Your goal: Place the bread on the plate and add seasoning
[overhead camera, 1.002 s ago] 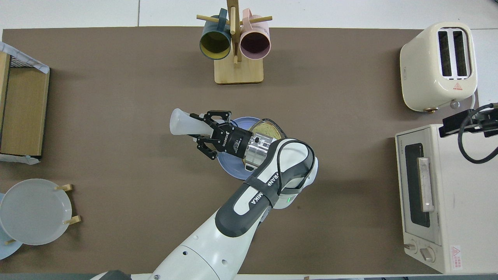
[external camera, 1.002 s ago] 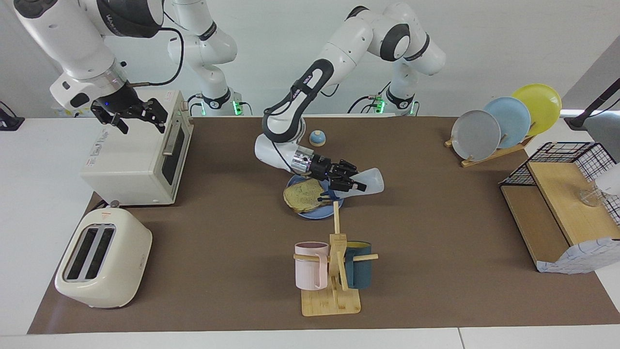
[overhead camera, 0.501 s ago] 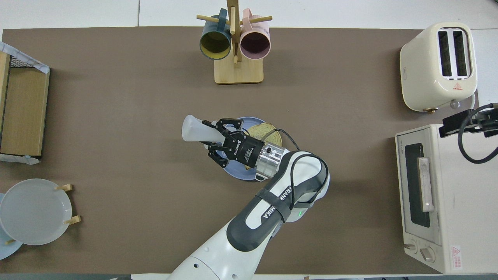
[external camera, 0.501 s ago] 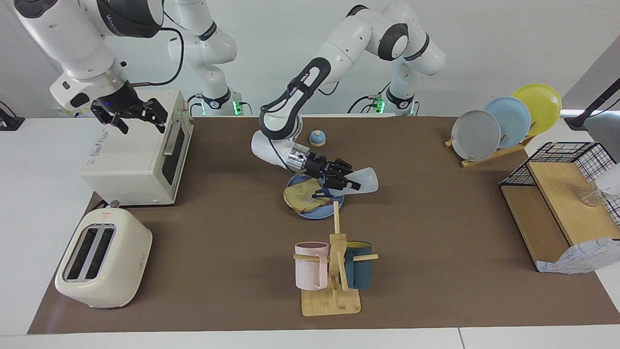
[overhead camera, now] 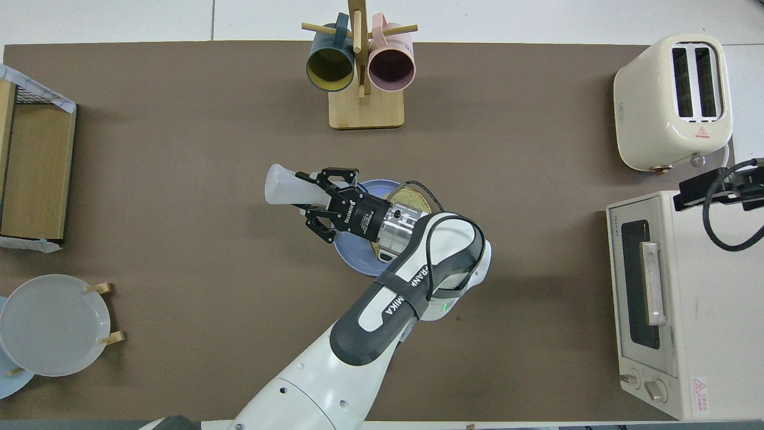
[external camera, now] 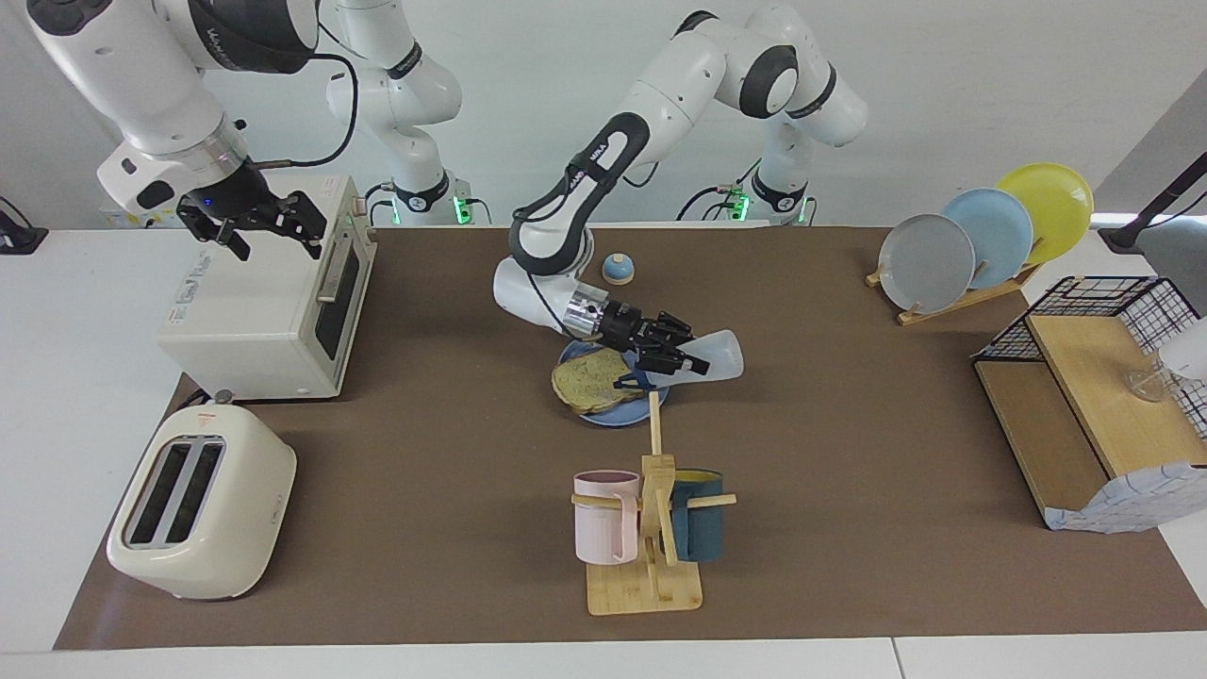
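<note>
Facing view: blue plate [external camera: 603, 413] flat on the brown bench [external camera: 849, 424], roughly mid-bench. Bread [external camera: 586, 379] lying on the plate, toward the right arm's end of it, its edge overhanging the rim a little. Left claw [external camera: 681, 358] up in the air over the plate's edge toward the left arm's end, clamped shut on the seasoning bottle [external camera: 719, 353]. Bottle tipped close to level, white body sticking out past the plate toward the left arm's end, narrow end held in the claw well above the plate's edge.

Overhead view: same grip seen from above, left claw [overhead camera: 322, 200] on the bottle [overhead camera: 285, 190], bread [overhead camera: 407, 197] and plate [overhead camera: 349, 257] partly covered by the wrist.

Right claw [external camera: 253, 223] spread wide open, holding nothing, waiting in the air over the white oven [external camera: 269, 292], well apart from the plate toward the right arm's end.

Small blue-domed bell [external camera: 618, 269] nearer to the robots than the plate. Mug stand [external camera: 651, 528] with a pink and a dark-blue mug farther from the robots than the plate. Cream toaster [external camera: 198, 514] farther from the robots than the oven. Plate rack [external camera: 981, 240] and wire shelf [external camera: 1094, 396] well apart from the plate, toward the left arm's end.
</note>
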Tool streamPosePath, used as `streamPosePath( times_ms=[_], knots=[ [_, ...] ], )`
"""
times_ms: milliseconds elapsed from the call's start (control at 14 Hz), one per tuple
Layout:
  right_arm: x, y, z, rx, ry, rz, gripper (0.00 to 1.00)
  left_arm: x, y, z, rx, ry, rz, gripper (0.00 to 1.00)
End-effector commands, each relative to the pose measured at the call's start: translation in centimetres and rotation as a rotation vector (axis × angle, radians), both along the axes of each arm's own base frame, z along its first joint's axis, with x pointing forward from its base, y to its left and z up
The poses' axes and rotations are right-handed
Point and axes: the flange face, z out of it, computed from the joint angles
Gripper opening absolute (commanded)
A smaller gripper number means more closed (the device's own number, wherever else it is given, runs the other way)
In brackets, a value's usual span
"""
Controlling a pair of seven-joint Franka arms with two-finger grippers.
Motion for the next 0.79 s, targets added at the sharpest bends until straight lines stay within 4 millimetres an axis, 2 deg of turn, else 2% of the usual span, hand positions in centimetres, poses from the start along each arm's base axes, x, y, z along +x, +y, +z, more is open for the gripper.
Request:
streamPosePath(
  times_ms=[0,143,286,358,501,716],
  knots=[
    [-0.3,-0.4,0.2,-0.003,-0.006,0.009,1.0,1.6,1.3,0.2,0.002,-0.005,0.004,0.0],
    [-0.3,-0.4,0.2,-0.003,-0.006,0.009,1.0,0.5,0.3,0.1,-0.004,0.004,-0.003,0.0],
    [-0.3,-0.4,0.2,-0.003,-0.006,0.009,1.0,-1.7,-1.7,0.1,-0.015,0.018,-0.018,0.0],
    [-0.3,-0.4,0.2,-0.003,-0.006,0.009,1.0,-2.3,-2.0,0.0,-0.025,0.03,-0.008,0.0],
    [-0.3,-0.4,0.2,-0.003,-0.006,0.009,1.0,-2.4,-1.9,-0.3,-0.046,0.055,0.012,0.0],
    [-0.3,-0.4,0.2,-0.003,-0.006,0.009,1.0,-0.3,-0.5,-0.6,-0.062,0.161,0.019,0.0]
  ],
)
